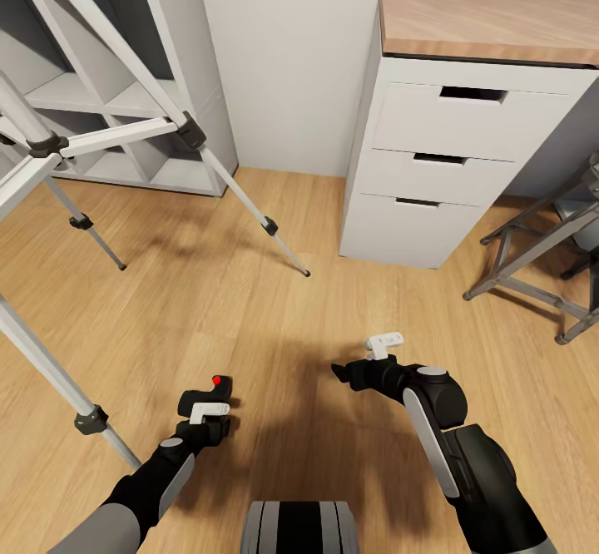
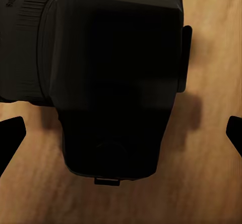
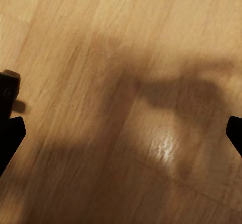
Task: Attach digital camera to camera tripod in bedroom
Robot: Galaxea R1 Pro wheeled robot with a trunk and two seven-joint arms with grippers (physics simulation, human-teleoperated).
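Observation:
The digital camera [image 1: 213, 389], black with a red button on top, lies on the wood floor just ahead of my base. My left gripper [image 1: 204, 408] hangs right over it. In the left wrist view the camera body [image 2: 116, 82] sits between the widely spread fingertips [image 2: 11, 138], and the left gripper [image 2: 122, 135] is open and not touching it. My right gripper [image 1: 343, 371] is open over bare floor to the camera's right, with nothing between its fingertips [image 3: 10, 138]. The camera tripod [image 1: 190, 132] stands at the left, its silver-white legs spread across the floor.
A white cube shelf [image 1: 125, 96] stands behind the tripod against the wall. A white drawer cabinet with a wooden top [image 1: 424, 180] is at the back right. Grey metal frame legs [image 1: 532, 263] reach in from the right. Open floor lies between the tripod and the cabinet.

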